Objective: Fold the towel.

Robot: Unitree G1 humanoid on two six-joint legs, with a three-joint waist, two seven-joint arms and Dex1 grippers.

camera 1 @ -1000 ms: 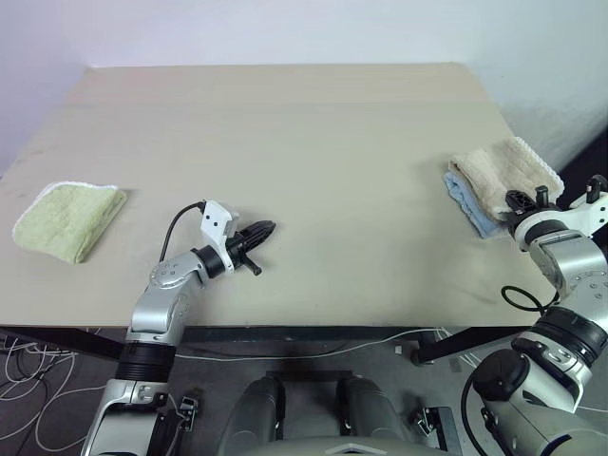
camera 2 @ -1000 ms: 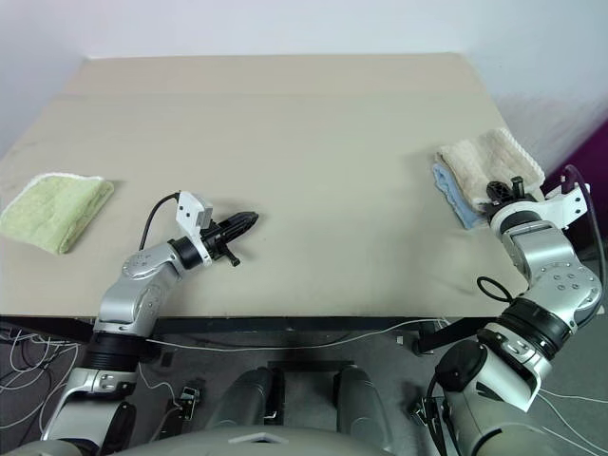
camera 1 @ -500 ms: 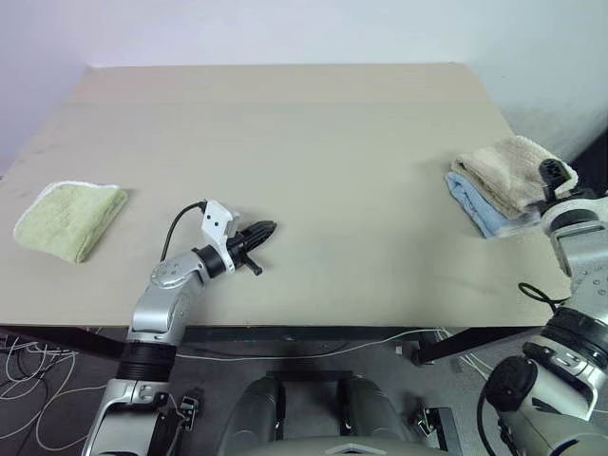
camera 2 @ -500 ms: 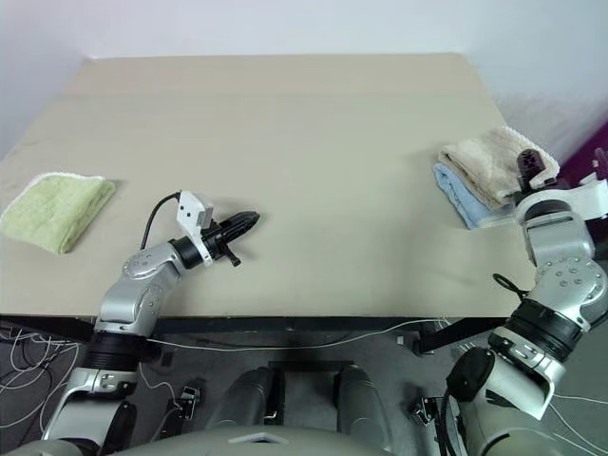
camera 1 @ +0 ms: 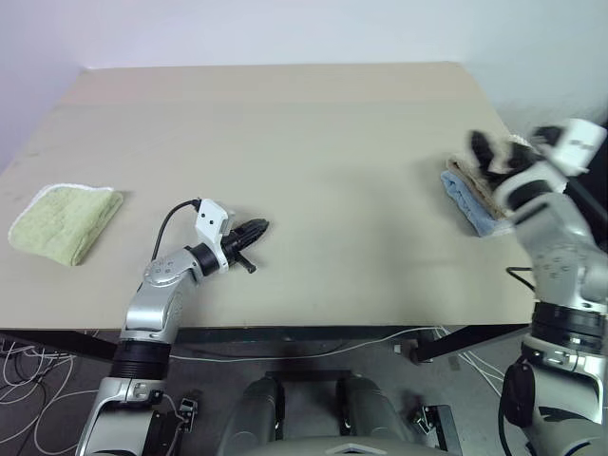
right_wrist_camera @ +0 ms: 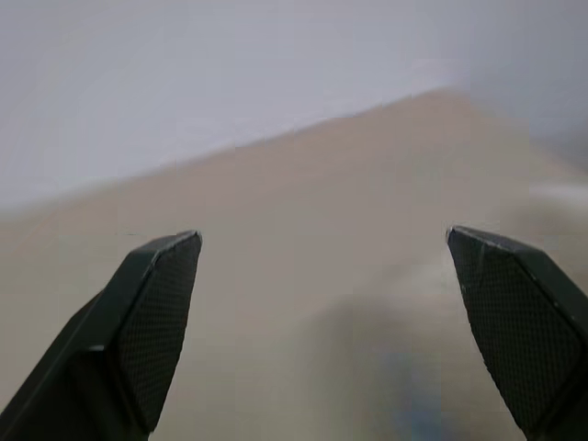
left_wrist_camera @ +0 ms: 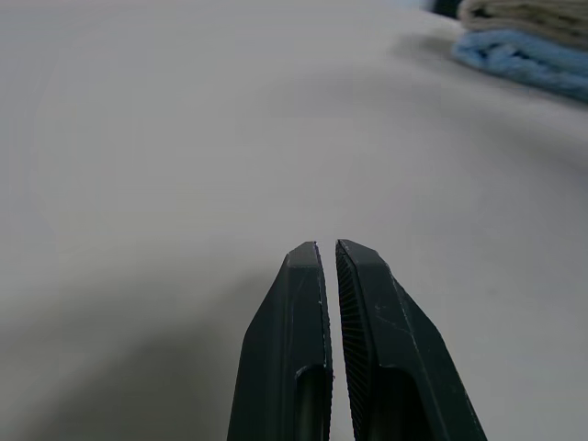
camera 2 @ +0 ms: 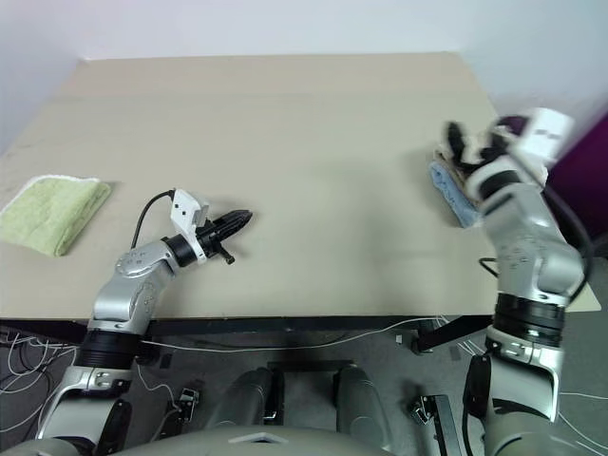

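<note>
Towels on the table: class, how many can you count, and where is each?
3. A green towel lies near the table's left edge. A beige towel sits stacked on a blue towel near the right edge, partly covered by the right claw; more could be hidden.

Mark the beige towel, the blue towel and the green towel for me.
beige towel (left_wrist_camera: pixel 528 11): left wrist view, front folded edge, top of the stack.
blue towel (left_wrist_camera: pixel 524 57): left wrist view, front edge, under the beige one.
green towel (camera 1: pixel 62 220): left eye view, middle of its top face.

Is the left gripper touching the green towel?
Apart. The left eye view shows bare table between the shut left gripper and the folded green towel.
</note>
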